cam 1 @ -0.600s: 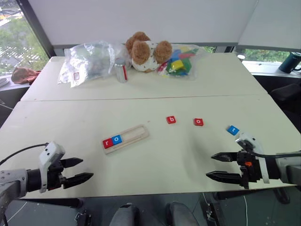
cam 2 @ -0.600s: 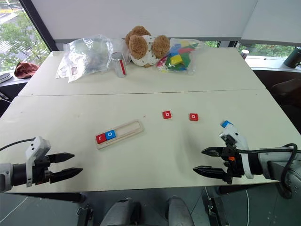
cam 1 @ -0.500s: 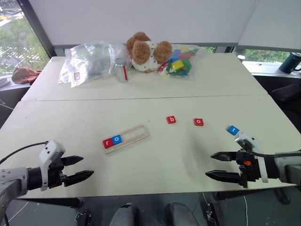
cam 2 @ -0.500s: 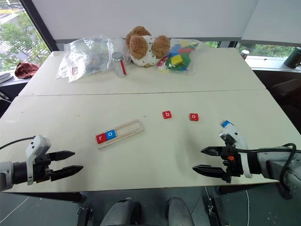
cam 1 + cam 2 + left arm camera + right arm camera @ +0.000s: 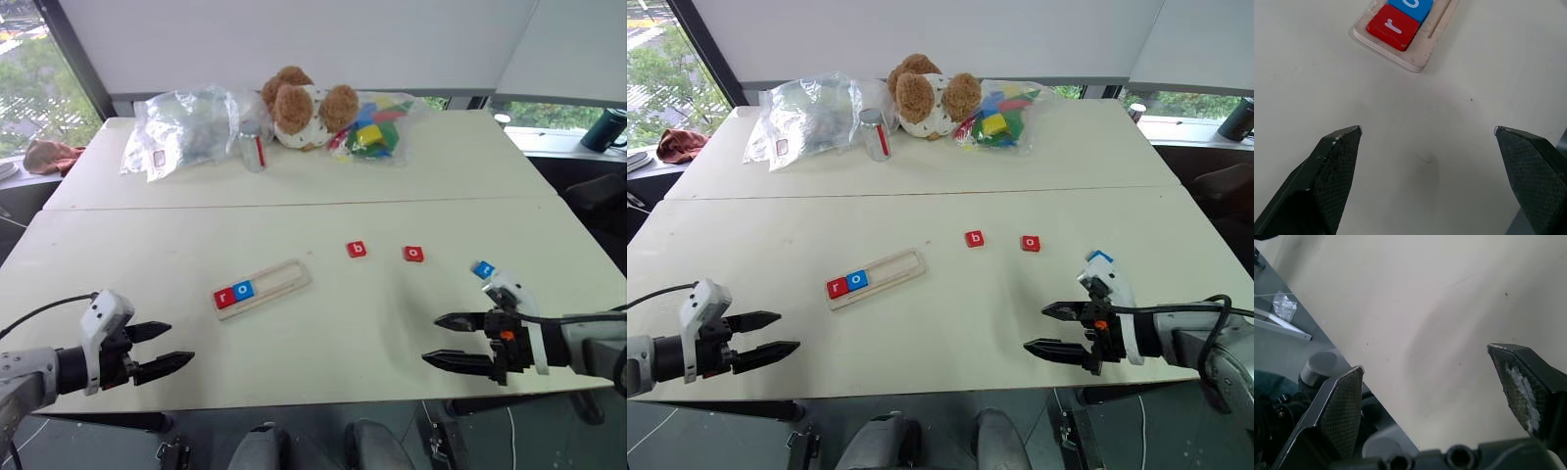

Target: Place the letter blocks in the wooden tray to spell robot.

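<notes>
Sitting in the wooden tray (image 5: 263, 286), tiles read "r" (image 5: 224, 298) and "o" (image 5: 244, 290); both grippers' fingers spread apart, empty.

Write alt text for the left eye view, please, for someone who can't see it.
A wooden tray on a pale table holds a red r and a blue o; red b, red o and blue t lie loose to its right. Two open grippers hover at the near edge, empty.

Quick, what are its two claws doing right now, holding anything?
Left gripper: open, holding nothing, over bare table.
Right gripper: open, holding nothing.
</notes>
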Motion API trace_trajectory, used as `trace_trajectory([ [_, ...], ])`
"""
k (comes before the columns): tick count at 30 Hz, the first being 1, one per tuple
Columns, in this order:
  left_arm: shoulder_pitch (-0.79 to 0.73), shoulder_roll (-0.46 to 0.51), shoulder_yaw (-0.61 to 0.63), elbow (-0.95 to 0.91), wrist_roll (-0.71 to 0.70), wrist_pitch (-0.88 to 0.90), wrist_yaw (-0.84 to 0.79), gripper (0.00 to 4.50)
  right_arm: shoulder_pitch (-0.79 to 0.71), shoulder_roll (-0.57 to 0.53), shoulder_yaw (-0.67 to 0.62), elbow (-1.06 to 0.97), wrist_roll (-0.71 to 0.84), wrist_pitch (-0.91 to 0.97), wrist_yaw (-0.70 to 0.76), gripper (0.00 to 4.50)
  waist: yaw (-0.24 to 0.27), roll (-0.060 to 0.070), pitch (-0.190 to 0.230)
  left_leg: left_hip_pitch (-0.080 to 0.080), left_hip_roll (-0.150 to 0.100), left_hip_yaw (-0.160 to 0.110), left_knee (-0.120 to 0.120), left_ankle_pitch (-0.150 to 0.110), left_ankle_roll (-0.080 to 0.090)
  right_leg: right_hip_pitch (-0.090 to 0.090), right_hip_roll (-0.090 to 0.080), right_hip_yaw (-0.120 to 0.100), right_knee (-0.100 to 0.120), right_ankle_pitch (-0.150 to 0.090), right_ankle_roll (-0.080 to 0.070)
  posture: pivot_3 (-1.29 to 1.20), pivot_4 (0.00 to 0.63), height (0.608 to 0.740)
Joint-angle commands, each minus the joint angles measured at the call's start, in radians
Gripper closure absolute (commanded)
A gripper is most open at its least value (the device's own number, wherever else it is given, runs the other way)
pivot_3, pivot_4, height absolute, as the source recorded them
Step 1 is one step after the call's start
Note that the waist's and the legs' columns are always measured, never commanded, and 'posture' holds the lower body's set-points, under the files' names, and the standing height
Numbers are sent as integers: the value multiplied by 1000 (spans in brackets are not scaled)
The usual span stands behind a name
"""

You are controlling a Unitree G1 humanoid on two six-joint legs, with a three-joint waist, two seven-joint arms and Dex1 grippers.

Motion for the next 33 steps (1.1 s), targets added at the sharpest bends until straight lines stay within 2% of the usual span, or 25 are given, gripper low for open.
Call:
trace_trajectory([
  [1,-9,11,34,-5,4,-18,0,0,-14,1,-1,-3,-3,-18,6,99,0,0,0,0,0,0,0,0,0,0,0,0,0,0,0,0,150,740],
  [11,-77,56,39,57,21,-68,-51,0,-62,16,26,40,-39,-38,-11,99,1,0,0,0,0,0,0,0,0,0,0,0,0,0,0,0,150,740],
  [17,-240,95,-98,185,110,-229,-155,0,-154,27,55,49,-8,7,-22,99,-1,1,0,0,0,0,0,0,-1,0,0,0,0,0,0,0,150,740],
  [21,-419,41,-247,321,217,-370,-175,0,-288,100,133,37,-15,69,-123,99,-1,0,0,0,0,0,0,1,-1,-1,0,0,1,0,0,0,150,740],
  [24,-516,-11,-317,391,247,-421,-195,0,-342,173,187,-6,-7,92,-178,99,-1,0,-1,-3,-1,0,0,1,-1,-5,0,0,3,0,0,0,150,740],
  [29,-620,-70,-391,484,300,-513,-223,0,-343,232,217,-43,-7,95,-219,99,0,0,-1,-8,-1,1,2,4,-6,-10,1,0,6,0,1,0,150,740],
  [33,-654,-101,-428,540,332,-566,-241,0,-322,235,209,-55,-15,78,-233,99,-1,0,-1,-9,-1,1,7,1,-1,-10,2,0,9,0,1,0,150,740],
])
